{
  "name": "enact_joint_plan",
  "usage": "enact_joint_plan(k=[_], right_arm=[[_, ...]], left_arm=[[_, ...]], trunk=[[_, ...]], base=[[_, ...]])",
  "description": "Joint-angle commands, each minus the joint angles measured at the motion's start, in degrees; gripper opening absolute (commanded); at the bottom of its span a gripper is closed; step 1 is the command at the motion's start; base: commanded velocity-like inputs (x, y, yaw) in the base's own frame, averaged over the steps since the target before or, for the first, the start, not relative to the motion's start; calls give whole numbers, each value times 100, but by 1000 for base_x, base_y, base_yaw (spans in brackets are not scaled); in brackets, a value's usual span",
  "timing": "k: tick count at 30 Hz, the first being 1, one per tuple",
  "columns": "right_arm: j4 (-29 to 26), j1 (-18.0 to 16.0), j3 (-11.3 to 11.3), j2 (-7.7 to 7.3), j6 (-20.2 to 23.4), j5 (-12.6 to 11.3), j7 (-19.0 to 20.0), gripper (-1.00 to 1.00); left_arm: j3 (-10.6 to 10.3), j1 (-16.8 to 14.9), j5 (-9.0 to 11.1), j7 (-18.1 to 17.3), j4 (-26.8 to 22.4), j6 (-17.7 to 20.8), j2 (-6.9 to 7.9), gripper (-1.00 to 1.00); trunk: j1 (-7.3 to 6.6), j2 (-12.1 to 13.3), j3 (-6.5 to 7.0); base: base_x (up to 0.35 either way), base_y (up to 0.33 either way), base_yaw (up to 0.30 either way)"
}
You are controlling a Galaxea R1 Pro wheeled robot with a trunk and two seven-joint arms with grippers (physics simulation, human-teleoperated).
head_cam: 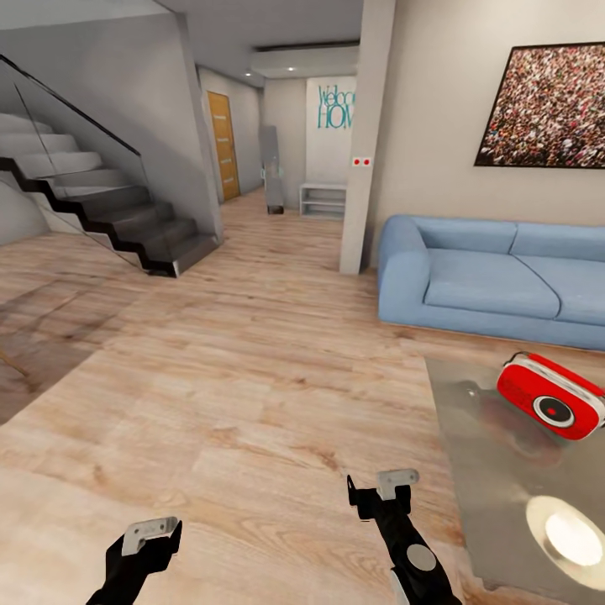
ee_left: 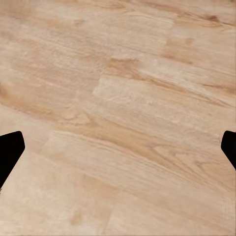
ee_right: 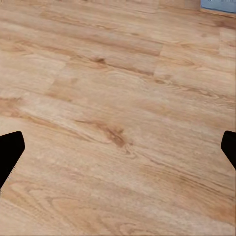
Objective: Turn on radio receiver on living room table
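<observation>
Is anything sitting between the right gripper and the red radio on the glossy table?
Nothing visible blocks it. In the head view the right gripper hangs over bare plank floor, left of the table. The radio receiver stands on the tabletop beyond, to the right. Only open floor and bare tabletop lie between.

One red radio (head_cam: pixel 550 396), one grey table (head_cam: pixel 496 504), one blue sofa (head_cam: pixel 496 277), one staircase (head_cam: pixel 101 210), one framed picture (head_cam: pixel 546 105).
</observation>
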Motion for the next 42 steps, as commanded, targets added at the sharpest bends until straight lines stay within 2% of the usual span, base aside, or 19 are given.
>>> enact_joint_plan(k=[1,12,42], right_arm=[[0,0,3,0,0,0,0,100],[0,1,5,0,-3,-1,2,100],[0,1,7,0,-3,2,2,100]], left_arm=[[0,0,0,0,0,0,0,100],[-2,1,0,0,-8,0,0,100],[-9,1,0,0,-3,0,0,100]], trunk=[[0,0,0],[0,0,0],[0,0,0]], base=[[330,115,0],[330,99,0],[330,3,0]])
